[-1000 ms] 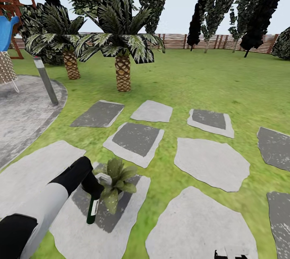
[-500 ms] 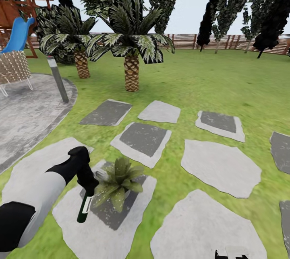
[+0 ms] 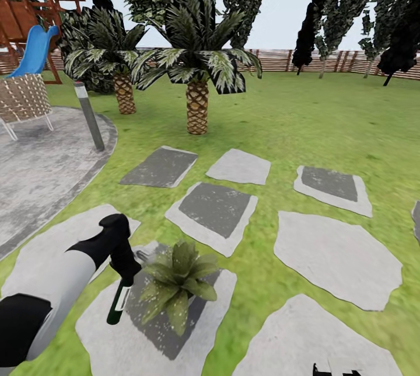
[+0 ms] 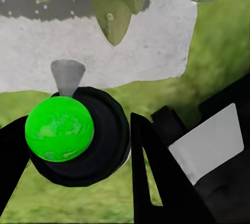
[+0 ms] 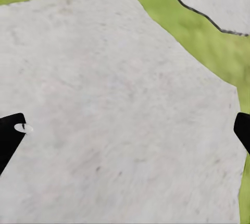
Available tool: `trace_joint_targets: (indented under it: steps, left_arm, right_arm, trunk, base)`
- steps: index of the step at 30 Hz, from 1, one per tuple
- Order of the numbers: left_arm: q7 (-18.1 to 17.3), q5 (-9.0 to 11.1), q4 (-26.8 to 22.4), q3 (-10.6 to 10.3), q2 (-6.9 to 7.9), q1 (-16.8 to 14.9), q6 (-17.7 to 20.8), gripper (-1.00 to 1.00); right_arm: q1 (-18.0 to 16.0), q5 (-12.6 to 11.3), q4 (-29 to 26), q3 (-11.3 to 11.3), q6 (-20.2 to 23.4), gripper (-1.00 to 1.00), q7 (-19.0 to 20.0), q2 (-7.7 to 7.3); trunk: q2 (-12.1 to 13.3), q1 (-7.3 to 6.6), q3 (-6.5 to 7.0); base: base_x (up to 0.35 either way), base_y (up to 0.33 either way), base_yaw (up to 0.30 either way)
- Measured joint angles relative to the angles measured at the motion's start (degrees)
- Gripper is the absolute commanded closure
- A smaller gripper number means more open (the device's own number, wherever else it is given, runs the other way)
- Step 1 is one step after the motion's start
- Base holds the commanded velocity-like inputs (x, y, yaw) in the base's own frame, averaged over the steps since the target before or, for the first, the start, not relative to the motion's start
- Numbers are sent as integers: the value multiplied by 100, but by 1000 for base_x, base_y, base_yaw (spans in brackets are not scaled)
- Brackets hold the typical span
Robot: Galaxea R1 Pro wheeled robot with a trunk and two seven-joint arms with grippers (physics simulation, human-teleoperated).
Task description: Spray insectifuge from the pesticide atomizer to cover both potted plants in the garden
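Pesticide atomizer [image 3: 120,301] hangs bottom-down in the robot's left gripper [image 3: 129,274], clamped near its trigger head and held just beside a potted plant [image 3: 178,279] that stands on a grey stepping stone [image 3: 116,341] in the garden; seen from the left wrist, the bottle's dark body, with a bright green round button on it, sits between the black fingers [image 4: 156,182], a pale nozzle cone aimed toward leaves [image 4: 112,13] already beaded with droplets, a sign that spray has landed on this plant. Over the last second the whole head view has slid, so the camera has moved, yet the bottle has stayed by the rosette: a second ago it sat close beside the leaves, and it still does, on the arm's side. That suggests this plant's dousing is under way or ending, with a second plant to find. Right gripper [image 5: 125,130] hovers spread wide and empty over bare paving [image 5: 114,104]. Beyond stand palms [image 3: 197,72], a grey post [image 3: 90,114], a playset slide [image 3: 35,49] and the wooden fence [image 3: 344,63]
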Motion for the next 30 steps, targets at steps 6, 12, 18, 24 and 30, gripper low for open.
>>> trace_joint_targets:
  steps: [6, 12, 18, 24, 30]
  left_arm:
    - [0, -341, -39, 55, -5, 17, 5, 100]
    - [-1, -349, -71, 61, -59, 0, 10, 100]
    - [0, -350, -74, 61, -72, 1, 11, 100]
    - [6, -353, -75, 54, -71, 0, 10, 100]
    - [8, -356, -75, 51, -71, -18, 10, 100]
  right_arm:
    - [0, -4, -8, -1, 0, -100, -6, 42]
    - [-1, -3, -8, 0, -2, -100, -2, 43]
    - [0, -3, -7, 0, -3, -100, -2, 43]
    - [-1, -3, 1, 0, -2, -100, -1, 44]
    - [-1, -1, 2, 0, -2, -100, 0, 44]
  trunk:
    - [0, 0, 0]
    - [0, -1, 0]
    - [0, 0, 0]
    - [0, 2, 0]
    - [0, 3, 0]
  base:
    - [2, 0, 215]
    - [96, -214, 62]
    - [59, -264, 1]
    - [-105, -252, 51]
    - [-225, -207, 267]
